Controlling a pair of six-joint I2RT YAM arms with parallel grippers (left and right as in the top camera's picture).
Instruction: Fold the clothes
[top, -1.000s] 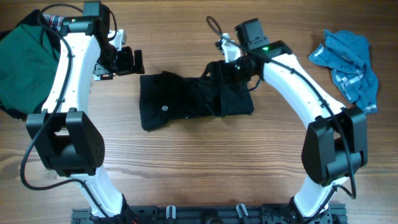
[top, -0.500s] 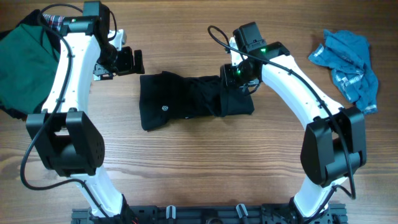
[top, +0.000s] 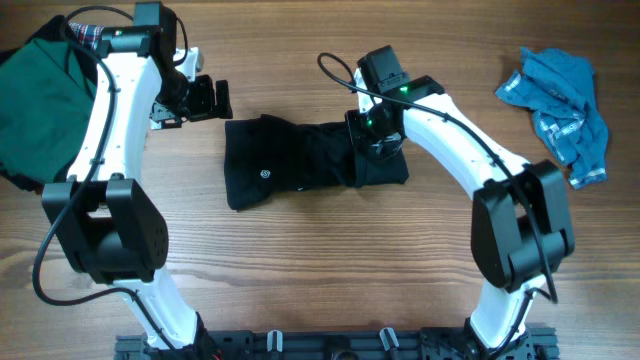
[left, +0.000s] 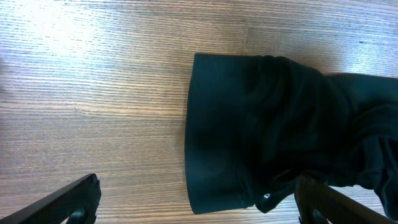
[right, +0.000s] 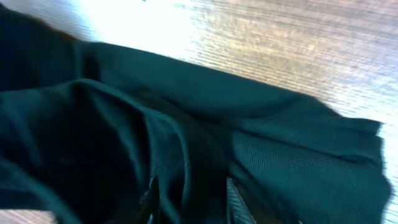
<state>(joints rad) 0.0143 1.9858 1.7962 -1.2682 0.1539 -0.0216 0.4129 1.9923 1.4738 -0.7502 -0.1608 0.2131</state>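
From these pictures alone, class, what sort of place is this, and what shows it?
Probably a robotics lab bench. A left arm and a right arm, both white, rise from a black rail at the edge of a wooden table, with a black shirt and a blue garment laid out.

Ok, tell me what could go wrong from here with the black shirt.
1. The right gripper sits in bunched folds of the black shirt; it may catch several layers and lift the whole bundle, not one edge.
2. The left gripper hangs open, off the cloth, so nothing pins the shirt's left end; a pull could slide it across the table.
3. The creases seen in the right wrist view could get folded in.
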